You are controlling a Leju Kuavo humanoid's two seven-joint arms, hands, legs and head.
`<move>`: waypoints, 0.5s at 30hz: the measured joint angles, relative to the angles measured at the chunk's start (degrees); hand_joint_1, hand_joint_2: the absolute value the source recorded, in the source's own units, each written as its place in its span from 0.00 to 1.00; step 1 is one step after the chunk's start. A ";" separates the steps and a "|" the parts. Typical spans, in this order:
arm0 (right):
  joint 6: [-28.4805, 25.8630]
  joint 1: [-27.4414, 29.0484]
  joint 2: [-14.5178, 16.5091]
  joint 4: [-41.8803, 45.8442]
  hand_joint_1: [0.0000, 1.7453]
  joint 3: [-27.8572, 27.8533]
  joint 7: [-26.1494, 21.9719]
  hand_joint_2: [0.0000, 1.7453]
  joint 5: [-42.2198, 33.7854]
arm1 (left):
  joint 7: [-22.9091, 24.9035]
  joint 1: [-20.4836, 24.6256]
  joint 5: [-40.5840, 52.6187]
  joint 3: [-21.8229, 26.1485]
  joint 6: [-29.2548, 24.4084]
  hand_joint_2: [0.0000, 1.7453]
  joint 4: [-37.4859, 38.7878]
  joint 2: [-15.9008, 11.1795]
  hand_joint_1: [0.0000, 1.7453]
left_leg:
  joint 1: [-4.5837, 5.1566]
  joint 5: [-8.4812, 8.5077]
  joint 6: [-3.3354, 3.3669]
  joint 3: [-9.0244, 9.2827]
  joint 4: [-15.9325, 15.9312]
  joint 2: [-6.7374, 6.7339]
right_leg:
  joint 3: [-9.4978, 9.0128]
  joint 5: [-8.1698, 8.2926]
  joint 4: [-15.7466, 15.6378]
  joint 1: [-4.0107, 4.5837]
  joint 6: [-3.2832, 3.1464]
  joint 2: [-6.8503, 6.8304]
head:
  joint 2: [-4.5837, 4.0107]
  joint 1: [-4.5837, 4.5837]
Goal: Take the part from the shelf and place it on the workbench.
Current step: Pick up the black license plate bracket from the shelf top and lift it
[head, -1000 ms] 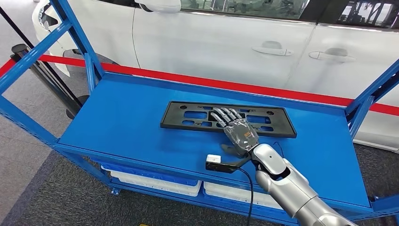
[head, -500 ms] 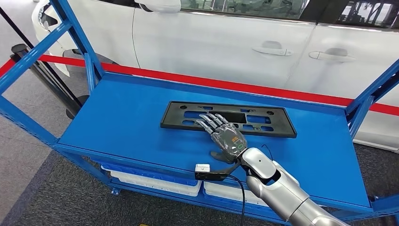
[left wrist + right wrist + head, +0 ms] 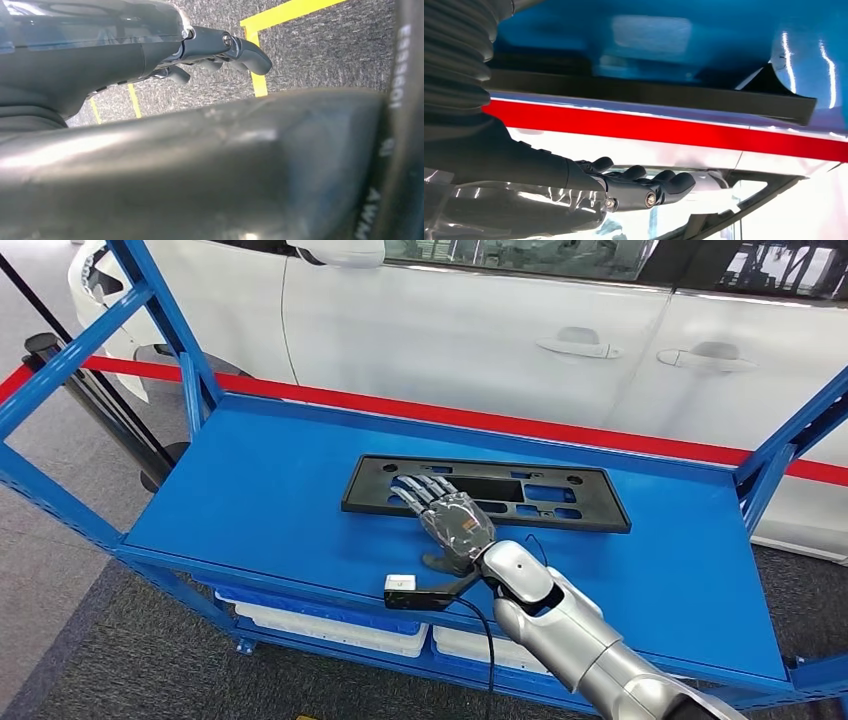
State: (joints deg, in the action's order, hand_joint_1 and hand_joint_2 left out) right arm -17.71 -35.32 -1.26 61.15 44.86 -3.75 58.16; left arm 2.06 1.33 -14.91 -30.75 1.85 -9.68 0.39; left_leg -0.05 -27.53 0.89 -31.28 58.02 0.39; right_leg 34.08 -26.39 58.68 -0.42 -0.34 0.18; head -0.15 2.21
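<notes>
A flat black plate-shaped part (image 3: 560, 498) with several cut-outs lies on the blue shelf (image 3: 270, 500). My right hand (image 3: 445, 517) hovers over the part's left half, fingers stretched out and apart, holding nothing. In the right wrist view the right hand (image 3: 639, 187) shows with straight fingers (image 3: 674, 182), and the part's dark edge (image 3: 649, 95) runs across the picture. My left hand (image 3: 220, 50) shows in the left wrist view, hanging over grey floor with its fingers loosely bent and nothing in them.
A white car (image 3: 560, 340) stands behind the shelf, beyond a red barrier band (image 3: 480, 418). Blue uprights (image 3: 160, 310) frame the shelf at left and at right (image 3: 790, 440). White bins (image 3: 330, 625) sit on the lower level. Yellow floor lines (image 3: 257, 80) show under the left hand.
My right hand has slid leftward along the part, from its middle to its left half, staying flat and spread. The part has not moved.
</notes>
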 joint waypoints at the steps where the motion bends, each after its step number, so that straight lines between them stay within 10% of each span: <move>1: 0.04 -0.40 0.43 -0.68 0.00 0.11 0.18 1.00 0.00 | 0.02 0.00 -0.02 -0.06 0.03 0.00 0.00 0.00 0.00 | 0.00 0.00 0.00 0.00 0.00 0.00 | 0.00 0.00 0.00 0.00 0.00 0.00 | 0.00 0.00; 15: -3.95 -5.64 2.51 -11.35 0.00 0.09 2.34 1.00 0.18 | 0.45 -0.01 -0.73 -0.61 0.28 0.00 0.00 0.00 0.00 | 0.00 0.00 0.00 0.00 0.03 0.00 | 0.00 0.00 -0.02 -0.01 0.00 0.00 | 0.00 0.00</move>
State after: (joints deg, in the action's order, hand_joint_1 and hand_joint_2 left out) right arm -21.66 -40.96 1.25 49.80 44.95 -1.41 58.34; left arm 2.51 1.32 -15.64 -31.36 2.13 -9.68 0.39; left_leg -0.04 -27.53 0.89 -31.28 58.05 0.39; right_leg 34.08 -26.39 58.66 -0.43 -0.34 0.18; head -0.15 2.21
